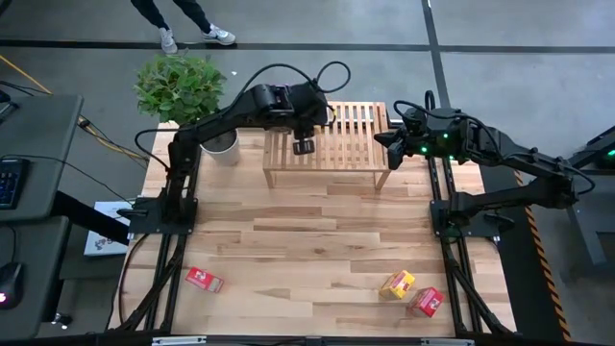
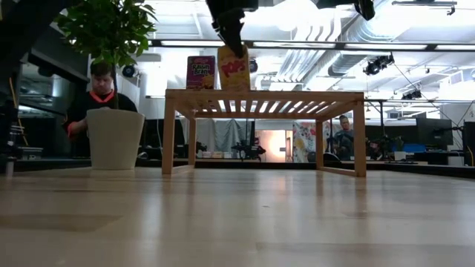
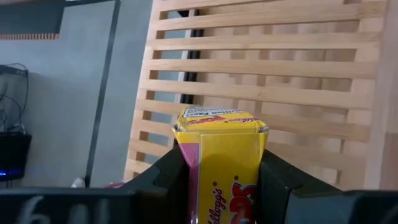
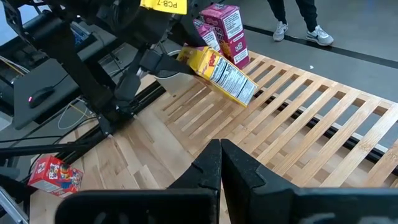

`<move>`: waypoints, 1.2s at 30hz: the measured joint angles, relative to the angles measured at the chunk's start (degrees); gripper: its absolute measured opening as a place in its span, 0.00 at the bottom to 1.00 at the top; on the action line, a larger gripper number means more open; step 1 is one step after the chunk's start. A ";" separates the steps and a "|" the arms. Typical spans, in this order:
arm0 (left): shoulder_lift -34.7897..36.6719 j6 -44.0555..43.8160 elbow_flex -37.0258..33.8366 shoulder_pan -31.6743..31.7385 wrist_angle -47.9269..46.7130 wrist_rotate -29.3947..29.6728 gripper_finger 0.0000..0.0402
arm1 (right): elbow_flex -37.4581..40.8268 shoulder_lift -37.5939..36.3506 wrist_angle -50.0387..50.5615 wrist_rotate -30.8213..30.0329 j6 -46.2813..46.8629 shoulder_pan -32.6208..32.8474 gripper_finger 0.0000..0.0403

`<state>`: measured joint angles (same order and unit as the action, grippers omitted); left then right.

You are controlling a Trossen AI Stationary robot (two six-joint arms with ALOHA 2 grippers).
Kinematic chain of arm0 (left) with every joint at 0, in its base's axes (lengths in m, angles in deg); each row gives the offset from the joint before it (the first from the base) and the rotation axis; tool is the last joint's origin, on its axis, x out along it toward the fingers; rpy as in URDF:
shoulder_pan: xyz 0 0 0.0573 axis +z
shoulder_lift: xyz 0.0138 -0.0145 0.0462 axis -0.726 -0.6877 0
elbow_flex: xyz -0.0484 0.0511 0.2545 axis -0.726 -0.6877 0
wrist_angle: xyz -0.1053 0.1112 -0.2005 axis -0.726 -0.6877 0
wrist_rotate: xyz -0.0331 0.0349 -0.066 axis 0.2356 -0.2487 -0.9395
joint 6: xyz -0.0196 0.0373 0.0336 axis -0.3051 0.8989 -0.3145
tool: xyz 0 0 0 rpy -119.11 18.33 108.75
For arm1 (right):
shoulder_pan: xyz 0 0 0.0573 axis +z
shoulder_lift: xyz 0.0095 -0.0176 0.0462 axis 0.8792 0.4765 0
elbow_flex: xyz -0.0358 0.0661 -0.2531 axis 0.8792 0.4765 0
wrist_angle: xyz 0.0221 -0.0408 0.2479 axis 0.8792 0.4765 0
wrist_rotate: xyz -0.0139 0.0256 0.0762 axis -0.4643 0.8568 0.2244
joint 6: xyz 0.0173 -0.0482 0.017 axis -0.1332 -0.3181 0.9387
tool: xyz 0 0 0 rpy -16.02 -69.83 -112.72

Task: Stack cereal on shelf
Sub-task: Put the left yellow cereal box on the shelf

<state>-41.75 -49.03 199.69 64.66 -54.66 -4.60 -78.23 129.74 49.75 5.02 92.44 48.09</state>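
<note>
Yellow cereal box (image 3: 221, 163), pink-sided, clamped in left gripper (image 3: 219, 180) jaws over shelf (image 3: 298, 81); right gripper (image 4: 221, 163) jaws together.

Robotics lab, exposed ceiling ducts (image 2: 338, 33), desk keyboard (image 1: 8, 183), concrete floor (image 1: 86, 48)

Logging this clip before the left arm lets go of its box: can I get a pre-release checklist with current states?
1. Left pincer shut on the yellow cereal box: ok.
2. Box over the shelf: ok, near its left end.
3. Box bottom resting on the slats: cannot tell; the low view suggests contact.
4. Box clear of the two pink boxes already standing there: ok, but close beside them.
5. Right pincer out of the way: ok, shut, at the shelf's right end.
6. Boxes left on the table: not ok, three remain, such as the red box.
</note>
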 joint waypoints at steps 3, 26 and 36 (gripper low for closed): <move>0.00 0.41 0.00 0.37 -0.43 -0.01 0.30 | 0.00 0.00 0.00 0.00 -0.01 0.00 0.00; 0.00 4.33 0.00 2.19 4.23 -1.78 0.53 | 0.00 0.00 0.00 -0.66 1.39 0.00 0.00; 0.00 7.13 0.23 2.52 4.96 -1.49 0.54 | 0.00 0.00 -0.02 -0.63 1.24 0.00 0.00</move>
<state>-41.75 -41.90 199.92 67.18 -49.70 -6.09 -78.23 129.74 49.73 4.38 93.68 48.09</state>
